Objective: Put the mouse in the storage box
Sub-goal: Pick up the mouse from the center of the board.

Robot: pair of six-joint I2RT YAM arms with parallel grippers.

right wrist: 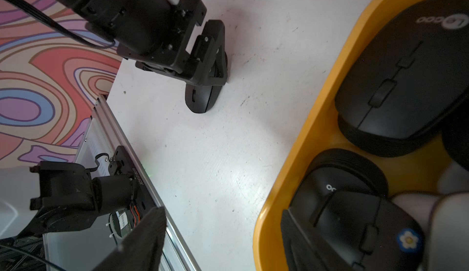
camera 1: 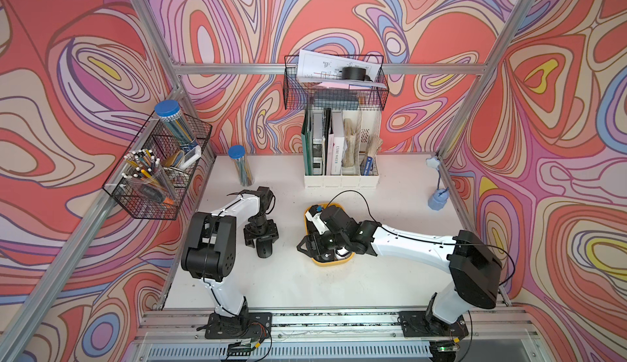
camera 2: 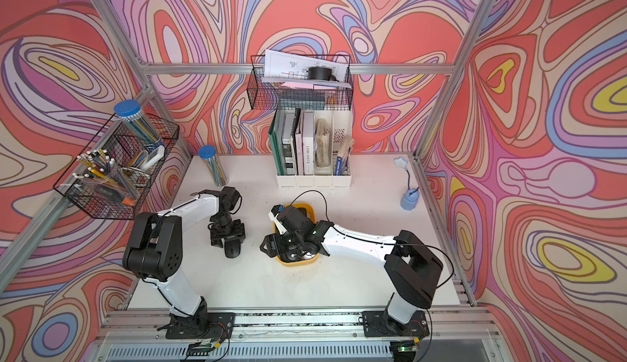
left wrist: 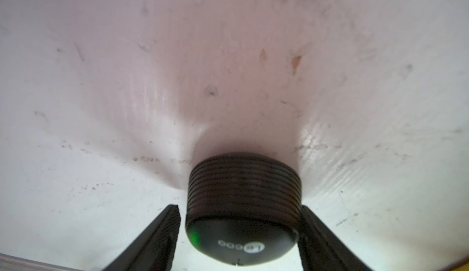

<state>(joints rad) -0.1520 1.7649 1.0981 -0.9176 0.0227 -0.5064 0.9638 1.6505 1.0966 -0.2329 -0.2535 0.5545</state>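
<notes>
A black mouse (camera 1: 265, 250) (camera 2: 232, 250) (left wrist: 243, 188) (right wrist: 203, 99) lies on the white table, left of the yellow storage box (camera 1: 334, 262) (camera 2: 298, 262) (right wrist: 317, 120). My left gripper (camera 1: 260, 241) (left wrist: 239, 207) points down over it with one finger on each side. One finger touches the mouse and a thin gap shows at the other. The box holds several black mice (right wrist: 406, 74), one with a flower sticker (right wrist: 368, 231). My right gripper (camera 1: 314, 248) (right wrist: 224, 214) is open and tilted in the air above the box's left wall, with neither finger down in the box.
A white file organizer (camera 1: 341, 153) stands at the back under a black wire basket (camera 1: 334, 82). Another wire basket (camera 1: 159, 167) hangs at the left, with a blue-lidded tube (camera 1: 241, 167) near it. A small blue lamp (camera 1: 437, 201) stands at the right. The metal rail (camera 1: 339, 316) runs along the front.
</notes>
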